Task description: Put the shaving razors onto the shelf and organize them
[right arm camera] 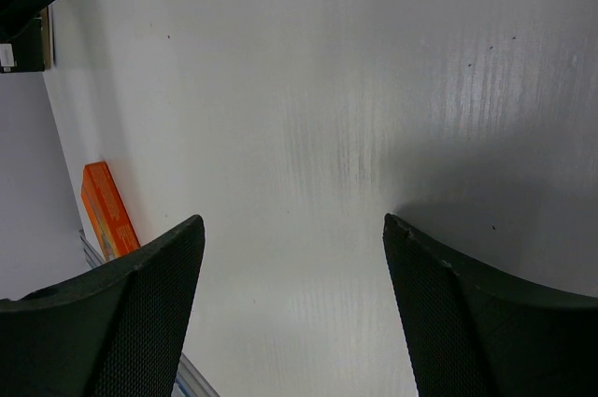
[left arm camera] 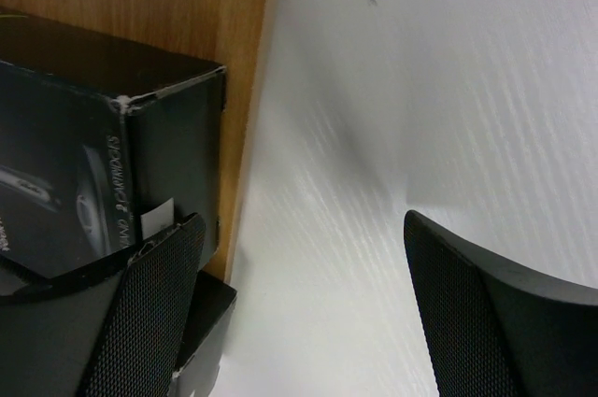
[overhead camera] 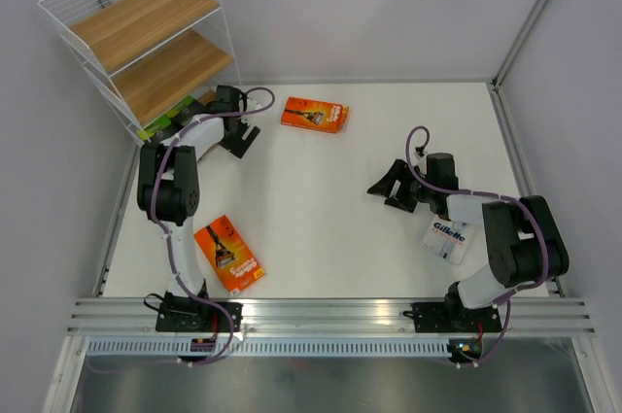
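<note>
The shaving razors (overhead camera: 314, 114) are split, two black packs (left arm camera: 75, 154) on the lowest tier of the shelf (overhead camera: 146, 19) and three on the table (overhead camera: 321, 189), and your left gripper (left arm camera: 302, 219), gaping wide and empty like the right gripper (right arm camera: 291, 221), may snag a black pack's corner if you back out carelessly.

Your shelf (overhead camera: 146, 19) has light-brown wooden boards with visible grain, held in white wire. The black razor packs are cardboard with a slight sheen, one corner worn white. The surface (overhead camera: 321, 199) looks smooth, matt white. Your right gripper (right arm camera: 290, 229) has matt black fingers (right arm camera: 131, 322) with fine mesh texture.
</note>
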`<state>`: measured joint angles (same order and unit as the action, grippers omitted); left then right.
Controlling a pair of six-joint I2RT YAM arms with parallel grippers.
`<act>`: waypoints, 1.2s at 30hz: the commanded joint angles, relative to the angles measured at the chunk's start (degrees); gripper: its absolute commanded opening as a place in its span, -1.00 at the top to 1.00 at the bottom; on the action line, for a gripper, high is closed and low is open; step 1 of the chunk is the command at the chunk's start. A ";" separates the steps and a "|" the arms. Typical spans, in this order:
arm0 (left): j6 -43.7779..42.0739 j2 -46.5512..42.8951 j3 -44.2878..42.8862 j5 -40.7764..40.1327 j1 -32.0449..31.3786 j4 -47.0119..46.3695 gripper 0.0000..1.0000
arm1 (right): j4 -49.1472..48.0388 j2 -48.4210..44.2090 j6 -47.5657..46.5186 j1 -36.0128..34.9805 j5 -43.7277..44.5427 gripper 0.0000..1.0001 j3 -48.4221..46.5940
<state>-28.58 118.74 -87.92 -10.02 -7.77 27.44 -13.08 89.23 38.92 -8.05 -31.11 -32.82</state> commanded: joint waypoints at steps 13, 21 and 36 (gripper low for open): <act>30.89 -26.52 4.07 4.53 -15.07 6.57 -0.86 | 11.57 -8.71 -10.33 -2.93 11.15 -0.74 -8.83; 77.16 -51.73 31.18 1.33 -15.43 6.22 -0.99 | 11.15 -11.10 -10.97 -13.47 14.06 -0.80 -10.60; 105.83 -74.16 54.59 -10.11 -2.35 29.25 -0.99 | 5.44 6.21 -5.17 -38.43 12.58 -0.79 -17.97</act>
<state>70.08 47.77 -35.31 -16.78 -12.32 51.86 -4.49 92.09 31.92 -44.53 -17.28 -47.88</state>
